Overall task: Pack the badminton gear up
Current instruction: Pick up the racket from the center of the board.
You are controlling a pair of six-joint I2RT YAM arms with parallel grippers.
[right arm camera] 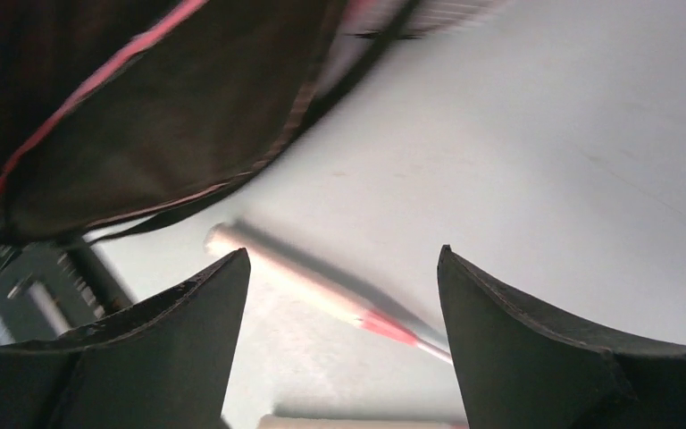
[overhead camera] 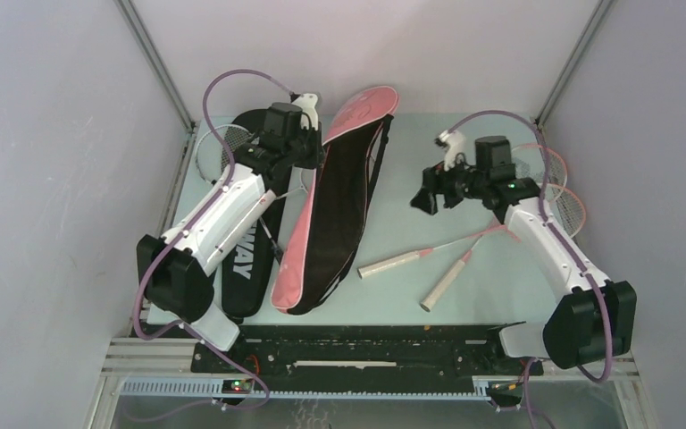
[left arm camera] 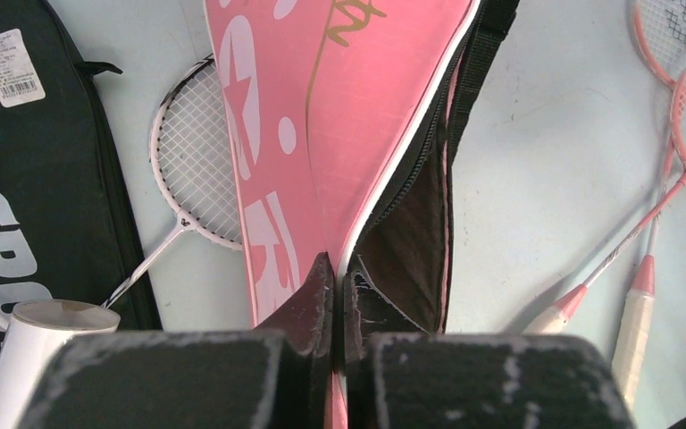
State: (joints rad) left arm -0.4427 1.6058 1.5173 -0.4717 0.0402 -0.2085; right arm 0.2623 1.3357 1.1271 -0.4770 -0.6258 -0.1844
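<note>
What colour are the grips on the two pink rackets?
White grips, with pink collars; clearest in the top external view.

The SPORT cover [overhead camera: 330, 223] lay along the middle of the table [overhead camera: 500, 299], running near to far. Left of it lay the CROSSWAY cover [overhead camera: 248, 268], with a racket [left arm camera: 198, 170] on the table between the two and a tube [left arm camera: 31, 349] close by. Right of the SPORT cover lay two rackets [overhead camera: 395, 264], their handles nearest it and their heads farther right.

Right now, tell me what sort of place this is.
Probably a robot test cell in a lab, not a sports hall: plain grey panels on aluminium posts box in a pale table, and the left arm and right arm are bolted to a black rail at its near edge.
</note>
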